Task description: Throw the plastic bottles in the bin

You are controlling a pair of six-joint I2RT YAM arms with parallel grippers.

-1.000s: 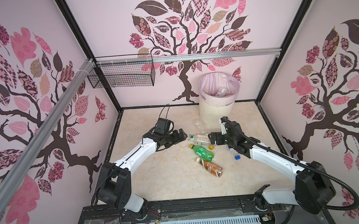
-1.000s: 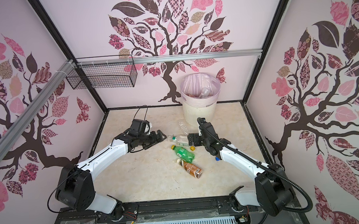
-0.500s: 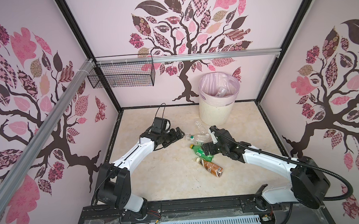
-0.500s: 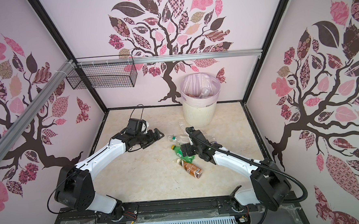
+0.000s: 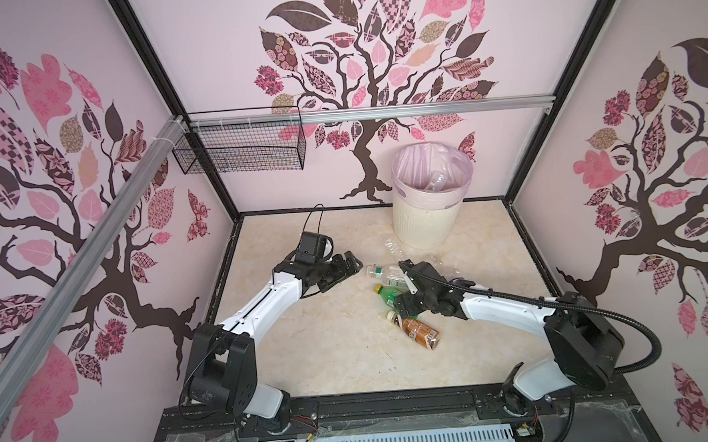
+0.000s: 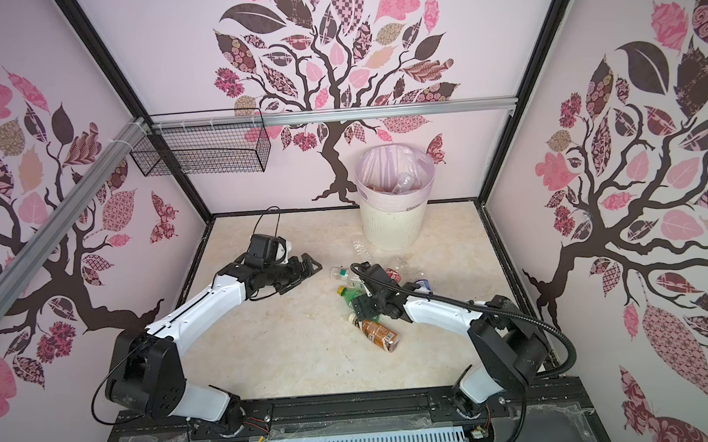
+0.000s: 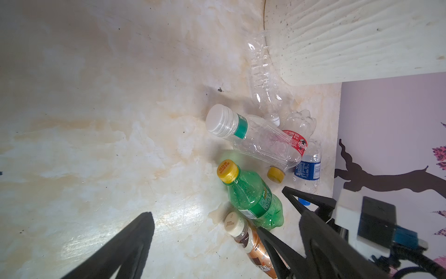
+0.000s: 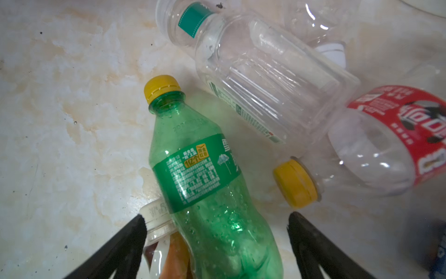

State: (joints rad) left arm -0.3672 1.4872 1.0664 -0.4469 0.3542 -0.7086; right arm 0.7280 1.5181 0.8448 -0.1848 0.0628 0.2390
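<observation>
Your right end effector is released, with its jaws spread wide either side of the lower body of the green plastic bottle with a yellow cap. It has no grip on the bottle. One finger is just beside the white cap of the brown-labelled bottle, and the other stands clear of the green body.

The green bottle lies on its side on the beige marbled surface, against the brown-labelled one. Beyond it lie a clear bottle with a white cap and teal neck band, a red-labelled clear bottle with a yellow cap and a blue-labelled clear bottle.

Your left end effector is also released and empty, hovering left of the cluster in both top views.

The round cream-white ribbed plastic bin with a pale pink liner stands at the back of the surface, well beyond the green bottle. A crushed clear bottle lies at its foot, and clear bottles lie inside.
</observation>
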